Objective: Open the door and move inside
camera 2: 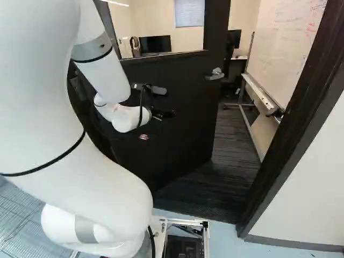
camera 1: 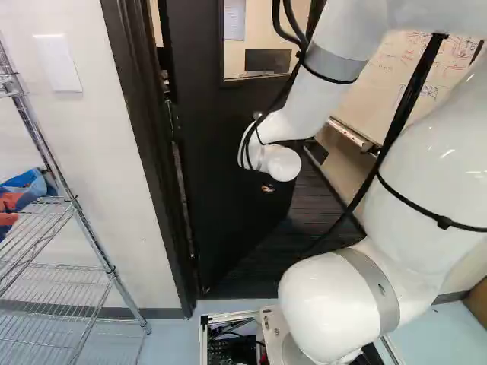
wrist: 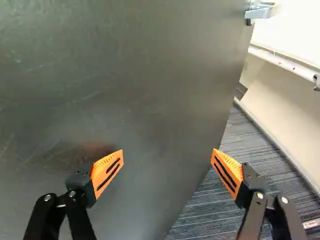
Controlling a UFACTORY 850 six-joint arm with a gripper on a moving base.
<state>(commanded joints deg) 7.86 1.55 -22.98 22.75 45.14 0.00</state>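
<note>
Door (camera 2: 180,140): swung partly inward
Gripper (camera 2: 167,114): spread wide, facing door
Lever handle (camera 2: 215,76): near door's free edge
Whiteboard (camera 2: 285,48): inside room

Door (camera 2: 183,134): dark, flat-faced, glazed in its upper part; upright, partly open, swung over dark striped carpet (camera 2: 236,145). Silver lever handle (camera 2: 215,74): mounted near the door's free edge, roughly level.
</note>
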